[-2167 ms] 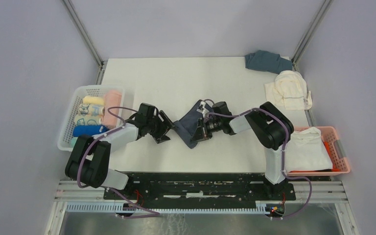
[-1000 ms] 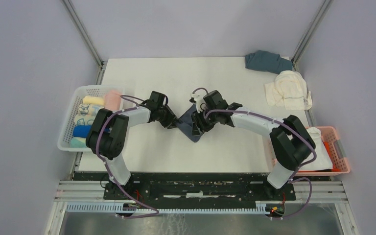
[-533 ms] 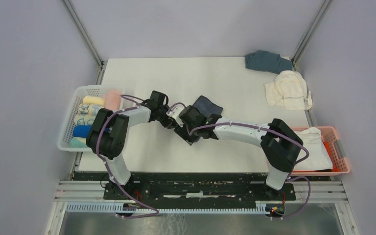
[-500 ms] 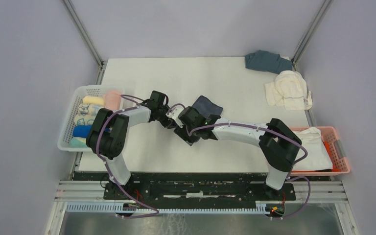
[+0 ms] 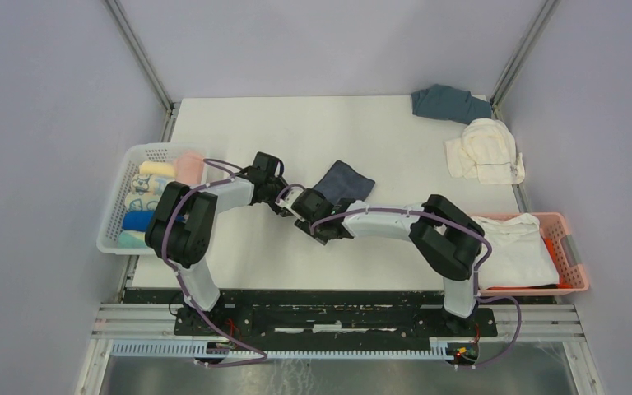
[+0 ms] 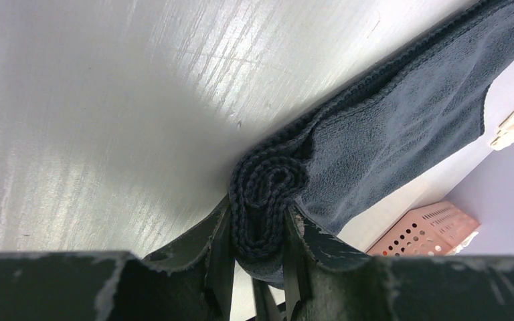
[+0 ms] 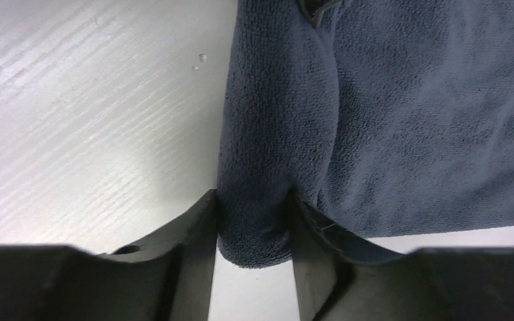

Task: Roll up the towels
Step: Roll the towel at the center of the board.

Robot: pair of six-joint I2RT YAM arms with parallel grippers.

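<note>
White tabletop [image 5: 247, 132] is occupied, right of the white basket [image 5: 152, 148], by one dark navy towel [image 5: 344, 179], its rolled end clamped by the left gripper [image 6: 258, 231], with the right gripper [image 7: 251, 221] closing on it, each partly closed. One slate blue towel [image 5: 444, 103], one cream towel [image 5: 484, 148] and one pink basket [image 5: 573, 259] are counted farther right. Versus a second earlier, the right gripper is shifted toward the white basket.

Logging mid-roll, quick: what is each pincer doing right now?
Left pincer: shut on the rolled end of the navy towel.
Right pincer: closing on the same roll.
</note>
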